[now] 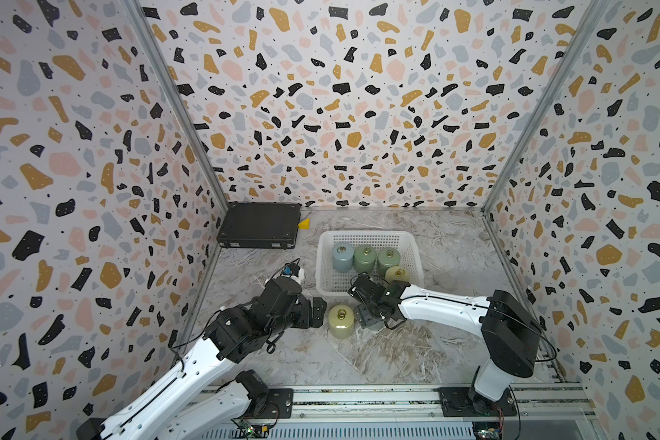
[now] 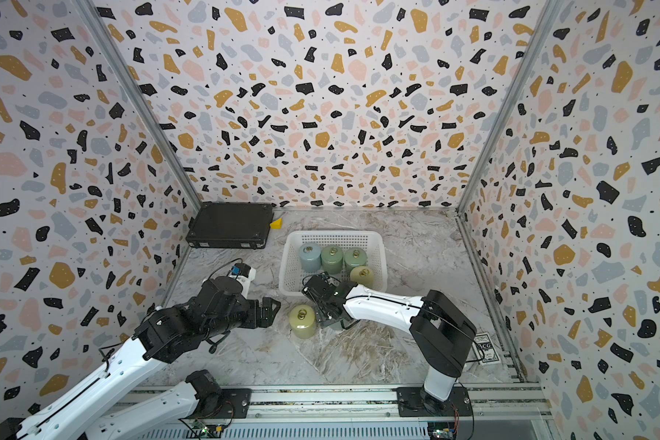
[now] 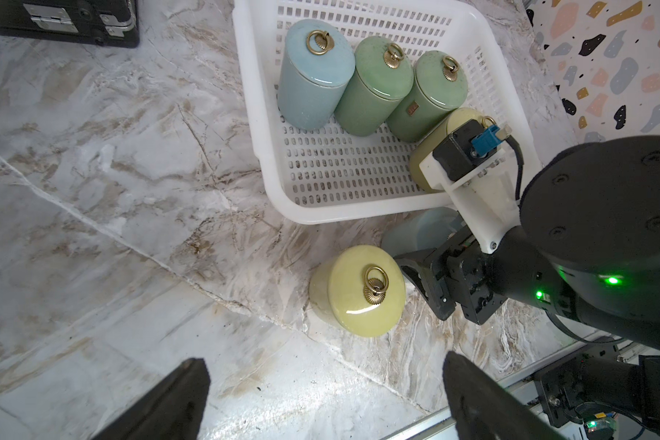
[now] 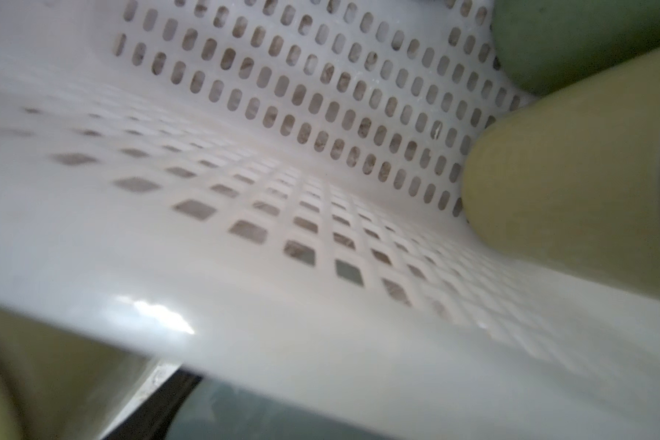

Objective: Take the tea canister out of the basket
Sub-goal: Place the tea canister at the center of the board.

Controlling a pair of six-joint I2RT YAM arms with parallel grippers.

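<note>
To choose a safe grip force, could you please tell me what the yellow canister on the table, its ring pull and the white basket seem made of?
Yellow canister: probably glazed ceramic, glossy, with a bright highlight on its lid. Ring pull: seemingly brass-toned metal, with a ribbed shell mount. Basket: white moulded plastic, smooth, slightly shiny, slotted.

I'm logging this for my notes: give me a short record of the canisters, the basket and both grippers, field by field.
basket: holds blue canister, green canister, second green canister, pale yellow canister
table: loose yellow canister, upright
left gripper: open, empty
right gripper: around grey-blue canister just outside basket, grip unclear
</note>
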